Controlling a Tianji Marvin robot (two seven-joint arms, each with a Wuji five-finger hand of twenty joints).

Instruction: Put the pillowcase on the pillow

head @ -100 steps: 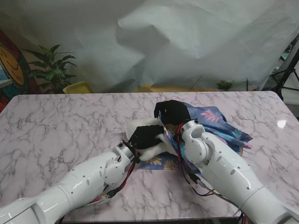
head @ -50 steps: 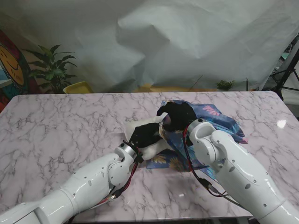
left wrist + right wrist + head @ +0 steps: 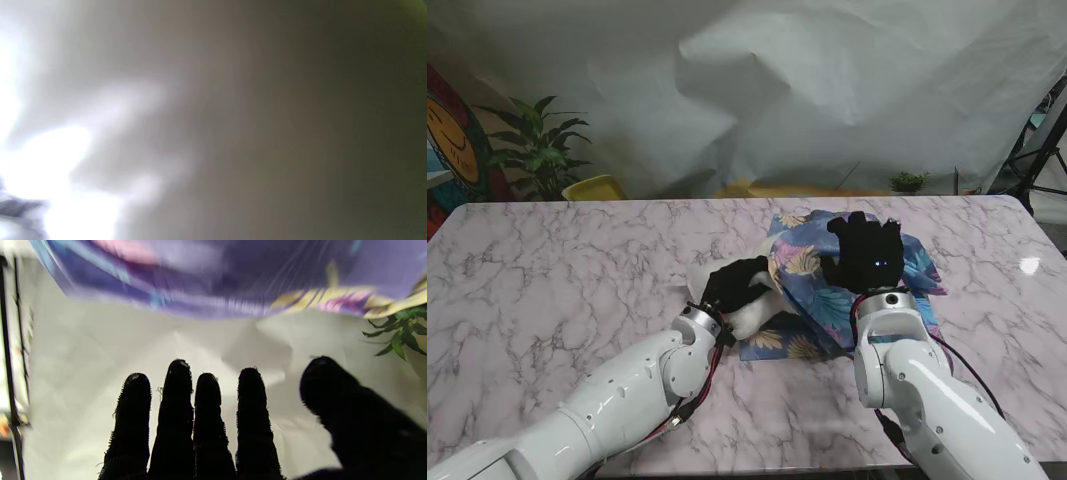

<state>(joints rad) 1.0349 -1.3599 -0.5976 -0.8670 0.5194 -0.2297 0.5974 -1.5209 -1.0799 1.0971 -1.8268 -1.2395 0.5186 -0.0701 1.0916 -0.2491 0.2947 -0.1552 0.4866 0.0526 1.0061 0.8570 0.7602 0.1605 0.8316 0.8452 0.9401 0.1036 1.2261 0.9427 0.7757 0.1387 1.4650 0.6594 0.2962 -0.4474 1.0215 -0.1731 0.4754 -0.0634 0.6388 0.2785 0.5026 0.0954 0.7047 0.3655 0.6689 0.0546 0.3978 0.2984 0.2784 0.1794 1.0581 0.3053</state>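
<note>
The pillowcase [image 3: 827,290] is blue with big leaves and flowers on it; it lies in a bumpy heap on the marble table [image 3: 557,270], a bit to the right of the middle. The white pillow [image 3: 752,310] pokes out from the left side of the pillowcase; only a small part of it shows, and the rest is hidden by the cloth.

The left hand [image 3: 735,284] wears a black glove; it rests on the white pillow, right where the pillow meets the cloth; its fingers look curled onto the pillow, but I cannot tell if they grip it. The left wrist view is all blurry grey and white, so it tells nothing more.

The right hand [image 3: 864,254] also wears a black glove; it is held up above the pillowcase with its fingers straight and pointing away from me; it holds nothing. In the right wrist view the fingers [image 3: 176,413] stand side by side with the thumb [image 3: 350,413] set apart, and the blurry cloth hangs over them.

A leafy green plant [image 3: 537,150] stands past the far left corner of the table; a wrinkly white sheet [image 3: 827,90] hangs behind it all.
</note>
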